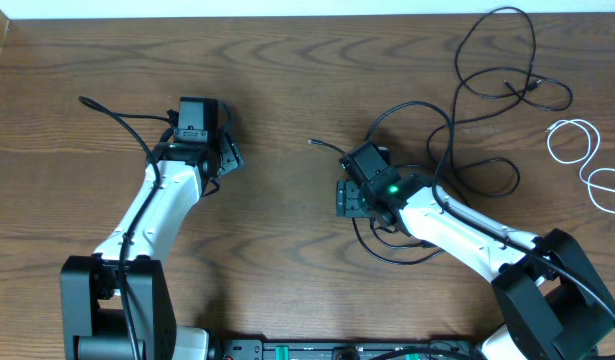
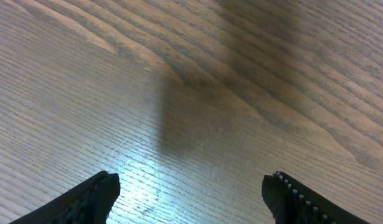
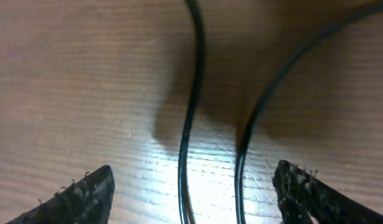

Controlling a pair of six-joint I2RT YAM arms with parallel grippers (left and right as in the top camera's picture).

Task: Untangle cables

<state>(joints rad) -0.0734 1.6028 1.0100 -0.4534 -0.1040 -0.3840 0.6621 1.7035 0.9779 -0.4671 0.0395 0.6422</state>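
- The wooden tabletop fills the overhead view; its left and middle parts are bare wood.
- The left arm reaches from the near left edge toward the far left-centre; the right arm reaches from the near right corner toward the middle.
- The black cables sprawl in loose, overlapping loops from the middle-right of the tabletop out to the far right corner, some of them passing under the right arm's wrist. One thin black end pokes out to the left of that wrist.
- The white cable lies in two small loops at the right edge, apart from the black tangle.
- The left tool hangs with its fingers spread wide over bare wood, nothing between them.
- The right tool is also spread wide. Two black strands, one on the left and one on the right, run across the wood between its fingers, and neither finger touches them.
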